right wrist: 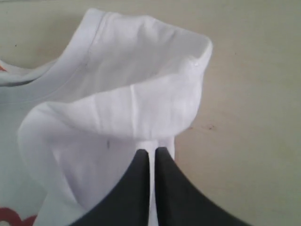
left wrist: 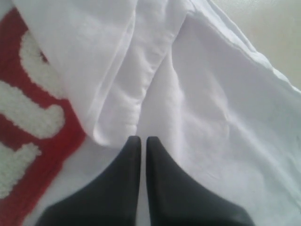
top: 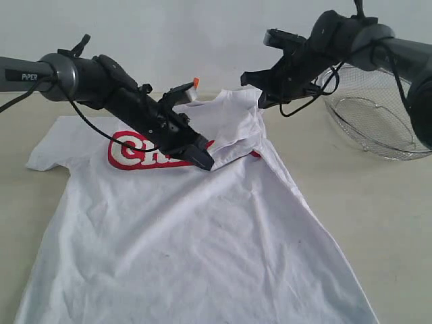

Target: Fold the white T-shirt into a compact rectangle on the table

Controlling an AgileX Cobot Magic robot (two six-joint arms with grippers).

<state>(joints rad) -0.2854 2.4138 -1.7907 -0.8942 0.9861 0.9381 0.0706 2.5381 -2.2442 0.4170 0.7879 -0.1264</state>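
The white T-shirt (top: 202,236) lies flat on the table (top: 391,223), sleeve folded inward! Left gripper (top: 204,160) pinched closed, tips at the fold; right gripper (top: 260,101) clamps the raised shoulder at 1 o'clock. Mesh basket (top: 378,121) at 2 o'clock.

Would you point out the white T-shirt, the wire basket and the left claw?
white T-shirt (top: 202,243): exterior view, plain lower front.
wire basket (top: 371,88): exterior view, mesh wall.
left claw (left wrist: 143,141): left wrist view, between fingertips.
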